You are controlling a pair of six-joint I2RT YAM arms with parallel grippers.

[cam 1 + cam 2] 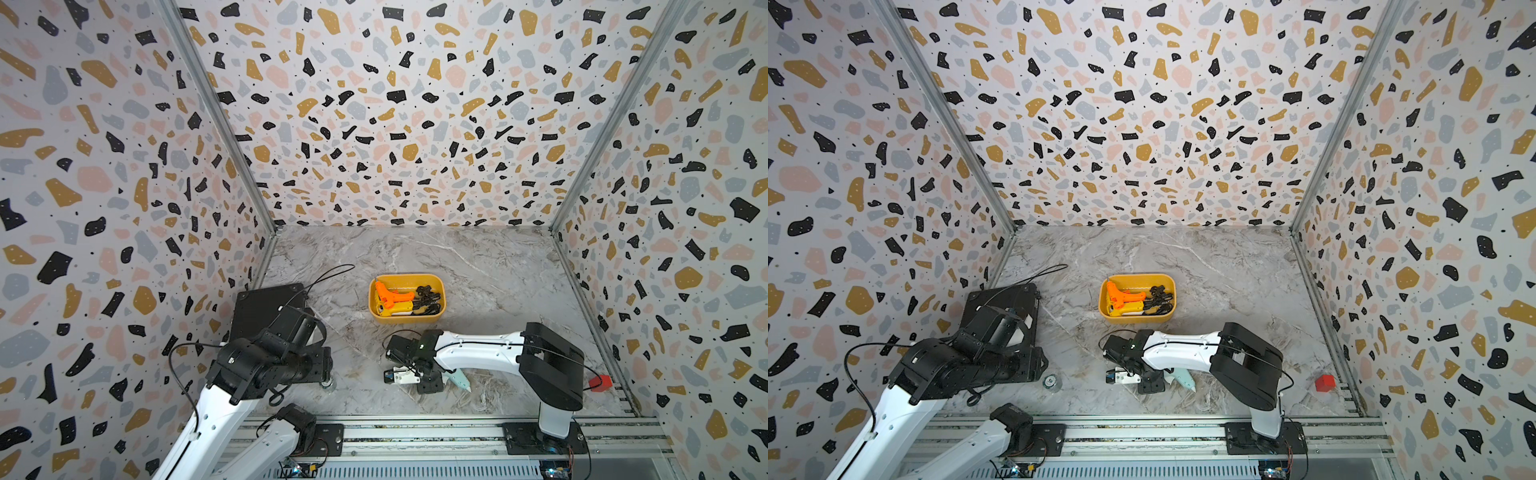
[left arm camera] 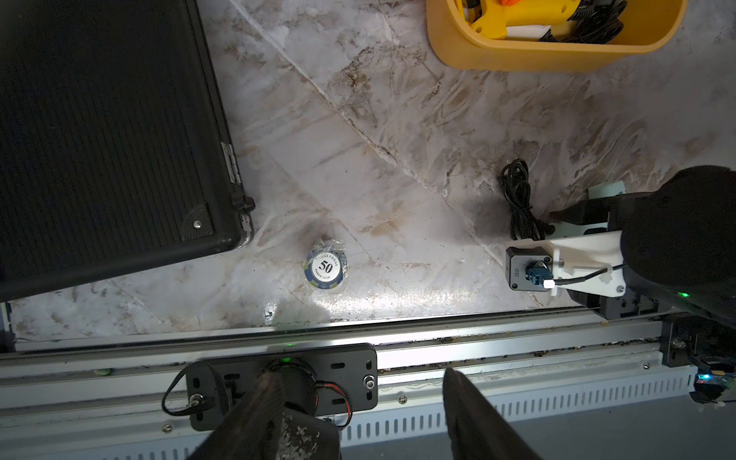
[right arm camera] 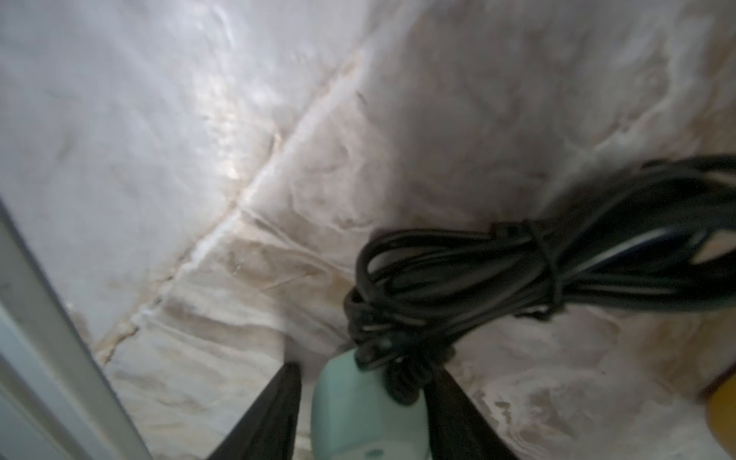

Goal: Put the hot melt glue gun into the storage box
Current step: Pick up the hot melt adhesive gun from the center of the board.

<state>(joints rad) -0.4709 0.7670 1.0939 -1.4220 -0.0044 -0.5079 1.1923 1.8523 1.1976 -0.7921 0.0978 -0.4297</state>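
Roughly at the pick stage, nothing delivered yet; the mint-green glue gun [image 1: 457, 380] lies on the bench [image 1: 478, 266] at its near edge, nearer than the storage box [image 1: 407, 318] and apart from it, so not in.

Right pincer [image 3: 364, 368] is down at the gun; in the right wrist view its jaws stand on either side of the mint handle, close in on both flanks; one side seems to show a sliver of gap, but the view is blurred, so I cannot tell whether it truly pinches the gun or only brackets it. The gun's black cord bundle [image 3: 517, 271] is tied and trails off the handle end, lying on the bench.

Left pincer [image 2: 360, 374] is spread with nothing between the jaws; it hovers near left, by the black case [image 1: 266, 307] and a poker chip [image 2: 325, 267]; looks to have no part in this pick.

Box state: mid-bench, upright, already holding an orange gun [image 1: 390, 297], a yellow one under it, and black cords [image 1: 428, 299] on its right side; room looks tight but usable.

Left to do, by my read: confirm grip, lift, carry far and slightly left to the box, lower, release; watch the cord snagging on the rim.
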